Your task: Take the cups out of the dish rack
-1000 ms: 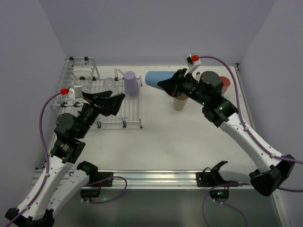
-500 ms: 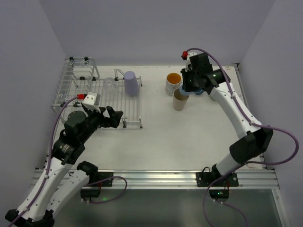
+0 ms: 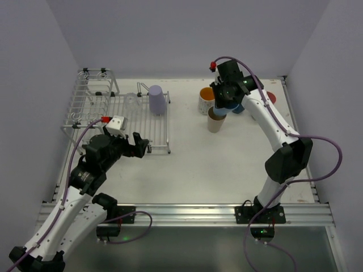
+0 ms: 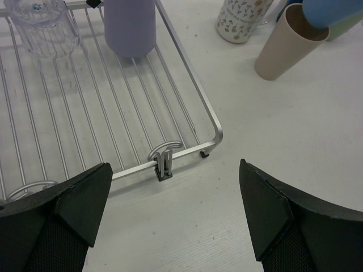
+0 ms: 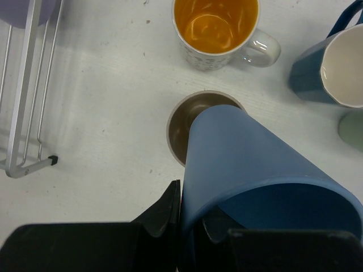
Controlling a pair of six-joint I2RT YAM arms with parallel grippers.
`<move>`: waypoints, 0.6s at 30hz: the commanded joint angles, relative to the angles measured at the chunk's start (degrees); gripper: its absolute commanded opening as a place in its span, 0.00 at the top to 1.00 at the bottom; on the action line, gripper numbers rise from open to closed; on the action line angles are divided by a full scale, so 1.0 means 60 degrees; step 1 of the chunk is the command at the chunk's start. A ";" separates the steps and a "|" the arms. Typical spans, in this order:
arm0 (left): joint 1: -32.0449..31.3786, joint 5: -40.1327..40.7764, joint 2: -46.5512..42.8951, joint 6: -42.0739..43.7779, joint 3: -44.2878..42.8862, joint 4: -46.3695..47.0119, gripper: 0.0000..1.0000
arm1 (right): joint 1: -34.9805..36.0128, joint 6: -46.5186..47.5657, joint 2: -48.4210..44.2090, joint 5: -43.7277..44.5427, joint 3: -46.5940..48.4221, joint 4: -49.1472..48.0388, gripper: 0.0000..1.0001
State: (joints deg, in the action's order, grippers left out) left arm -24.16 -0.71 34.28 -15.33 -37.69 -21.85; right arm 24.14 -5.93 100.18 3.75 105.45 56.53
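I'm pinching the blue tumbler (image 5: pixel 249 164) by its rim in the right gripper (image 5: pixel 190 218), jaws nearly closed on the wall, its base tilting over the beige tumbler (image 5: pixel 184 122); I'm planning to straighten and centre it before lowering, so it nests without tipping the beige one; the orange-lined mug (image 5: pixel 215 25) and dark blue mug (image 5: pixel 317 73) are crowding just beyond, with open table nearer me; the left gripper (image 4: pixel 176 195) is hanging wide open and empty by the dish rack (image 4: pixel 193 96) corner, with the lilac tumbler (image 4: pixel 130 25) waiting inverted on it.

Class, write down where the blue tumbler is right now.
Right of the dish rack, the blue tumbler hangs tilted in the right gripper, its lower end over the beige tumbler's mouth, beside the orange-lined mug, as the right wrist view shows.
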 commanded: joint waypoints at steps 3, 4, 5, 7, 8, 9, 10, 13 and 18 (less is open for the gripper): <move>-0.0001 -0.0277 -0.0015 0.0314 0.0012 0.0287 0.00 | 0.0210 0.0520 0.0500 -0.0112 0.0677 0.0554 1.00; -0.0001 -0.0277 -0.0016 0.0300 0.0013 0.0287 0.00 | 0.0195 0.0535 0.0587 -0.0141 0.0721 0.0553 1.00; -0.0001 -0.0277 -0.0030 0.0300 0.0027 0.0287 0.00 | 0.0210 0.0535 0.0661 -0.0127 0.0765 0.0582 1.00; -0.0001 -0.0248 -0.0045 0.0300 0.0042 0.0287 0.00 | 0.0224 0.0564 0.0910 -0.0039 0.0882 0.0641 1.00; -0.0001 -0.0248 -0.0030 0.0300 0.0042 0.0287 0.00 | 0.0225 0.0579 0.1099 -0.0024 0.0969 0.0714 1.00; -0.0001 -0.0248 -0.0030 0.0300 0.0042 0.0287 0.00 | 0.0210 0.0593 0.1173 0.0048 0.0985 0.0802 1.00; -0.0001 -0.0262 -0.0001 0.0300 0.0042 0.0287 0.00 | 0.0224 0.0608 0.1232 0.0078 0.0985 0.0802 1.00; 0.0013 -0.0277 0.0043 0.0300 0.0027 0.0287 0.00 | 0.0225 0.0638 0.1423 0.0078 0.0912 0.0744 1.00; 0.0013 -0.0292 0.0131 0.0270 -0.0002 0.0330 0.00 | 0.0224 0.0725 0.1803 0.0181 0.0955 0.0715 1.00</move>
State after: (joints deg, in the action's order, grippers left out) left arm -24.16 -1.06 34.76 -15.27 -37.60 -21.43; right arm 25.39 -5.56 110.24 4.05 108.64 57.28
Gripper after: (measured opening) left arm 0.997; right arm 0.124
